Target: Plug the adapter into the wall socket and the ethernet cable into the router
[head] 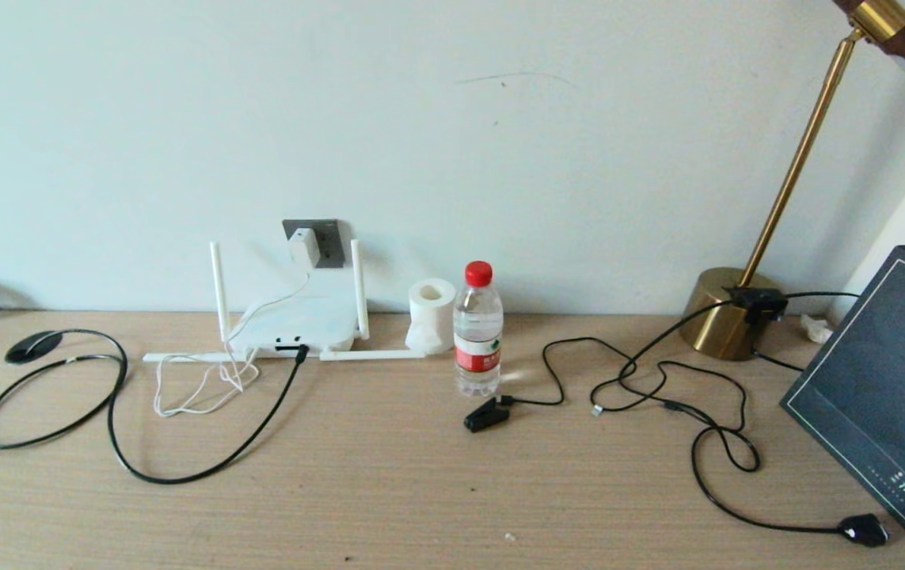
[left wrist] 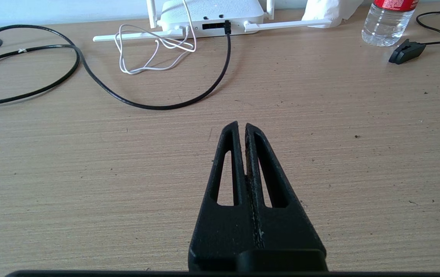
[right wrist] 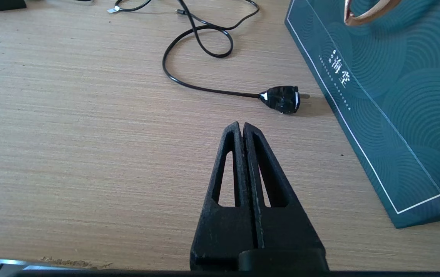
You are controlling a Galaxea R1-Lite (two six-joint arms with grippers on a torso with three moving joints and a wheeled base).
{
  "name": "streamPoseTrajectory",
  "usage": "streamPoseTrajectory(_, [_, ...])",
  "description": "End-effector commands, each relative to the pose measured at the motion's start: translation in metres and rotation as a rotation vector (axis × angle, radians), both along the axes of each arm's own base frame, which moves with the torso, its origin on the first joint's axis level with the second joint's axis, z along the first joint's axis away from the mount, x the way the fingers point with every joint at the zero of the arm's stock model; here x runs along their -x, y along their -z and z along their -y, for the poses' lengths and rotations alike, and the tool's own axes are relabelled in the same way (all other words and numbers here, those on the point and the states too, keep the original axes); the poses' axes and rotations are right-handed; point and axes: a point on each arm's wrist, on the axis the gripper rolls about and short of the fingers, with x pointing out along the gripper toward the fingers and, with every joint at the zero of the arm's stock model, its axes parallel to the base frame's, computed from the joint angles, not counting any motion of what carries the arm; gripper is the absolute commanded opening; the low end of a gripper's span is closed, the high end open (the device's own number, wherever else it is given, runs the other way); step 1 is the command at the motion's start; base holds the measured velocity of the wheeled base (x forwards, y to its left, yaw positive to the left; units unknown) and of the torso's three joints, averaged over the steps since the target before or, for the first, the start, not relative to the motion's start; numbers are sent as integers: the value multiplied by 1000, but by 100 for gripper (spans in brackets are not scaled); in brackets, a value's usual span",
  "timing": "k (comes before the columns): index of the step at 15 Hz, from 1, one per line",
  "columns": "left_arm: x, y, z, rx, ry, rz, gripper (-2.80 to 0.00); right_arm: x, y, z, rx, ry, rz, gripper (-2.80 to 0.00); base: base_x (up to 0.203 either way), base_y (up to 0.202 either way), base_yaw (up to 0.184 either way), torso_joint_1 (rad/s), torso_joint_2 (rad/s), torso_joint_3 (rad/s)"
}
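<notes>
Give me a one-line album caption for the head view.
Adapter in wall socket, ethernet cable in router.

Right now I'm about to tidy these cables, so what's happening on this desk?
Nothing is being handled. The adapter sits in the wall socket, its white cord trailing down to the desk, and the ethernet cable runs into the front edge of the router. The left gripper hovers shut and empty over bare desk in front of the router; the right gripper hovers shut and empty near a loose black plug beside the dark gift bag.
</notes>
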Motion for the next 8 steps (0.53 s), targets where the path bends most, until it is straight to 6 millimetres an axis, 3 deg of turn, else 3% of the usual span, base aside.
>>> streamPoseTrajectory(1, [0, 0, 0, 0, 0, -2, -280, 0, 1, 0, -3, 5, -1, -280, 0, 0, 0, 0, 0, 0])
streamPoseTrajectory(8, [0, 0, 0, 0, 0, -2, -280, -1, 1, 0, 2, 7, 8, -280, 0, 0, 0, 0, 0, 0])
